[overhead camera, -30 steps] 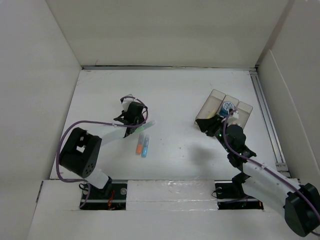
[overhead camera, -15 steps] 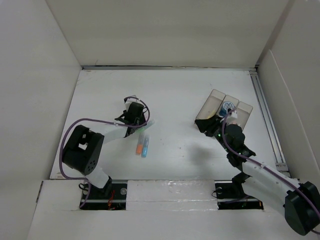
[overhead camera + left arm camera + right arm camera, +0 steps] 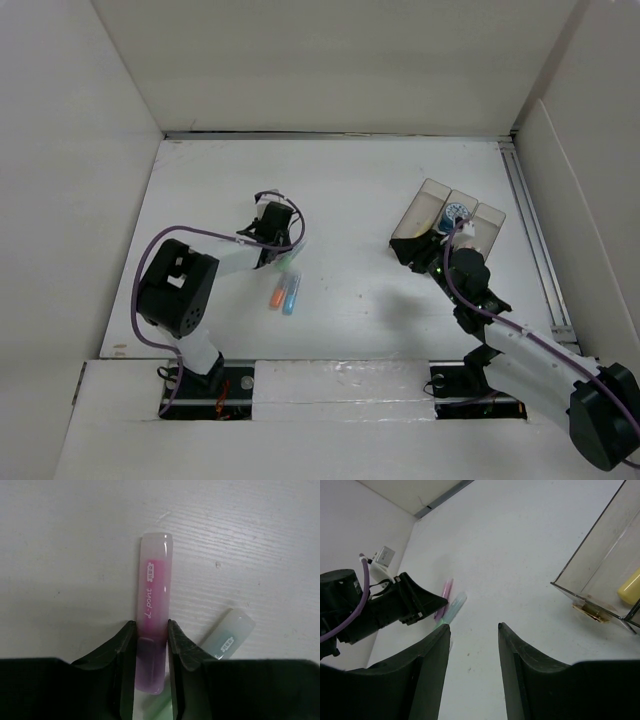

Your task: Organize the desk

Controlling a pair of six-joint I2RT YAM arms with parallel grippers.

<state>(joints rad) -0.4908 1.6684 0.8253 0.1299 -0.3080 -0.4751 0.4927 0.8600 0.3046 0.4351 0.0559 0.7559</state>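
The white desk [image 3: 350, 190] holds several highlighters. My left gripper [image 3: 274, 236] is low on the desk, left of centre. In the left wrist view its jaws [image 3: 151, 630] are shut on a pink highlighter [image 3: 154, 595] that lies flat on the desk. A green highlighter [image 3: 226, 639] lies askew just to its right, partly hidden under a finger; it also shows in the top view [image 3: 291, 255]. My right gripper [image 3: 474, 627] is open and empty, hovering over bare desk beside the tray [image 3: 425, 200].
An orange highlighter [image 3: 277, 293] and a blue one [image 3: 291, 294] lie side by side just nearer than the left gripper. The translucent three-compartment tray [image 3: 600, 575] holds a yellow item [image 3: 631, 587] and a blue-and-white round item [image 3: 453, 213]. A metal rail [image 3: 530, 215] runs along the right edge.
The left arm's elbow has swung to the right and its gripper has shifted slightly right over the pink highlighter. The right arm has stayed still.
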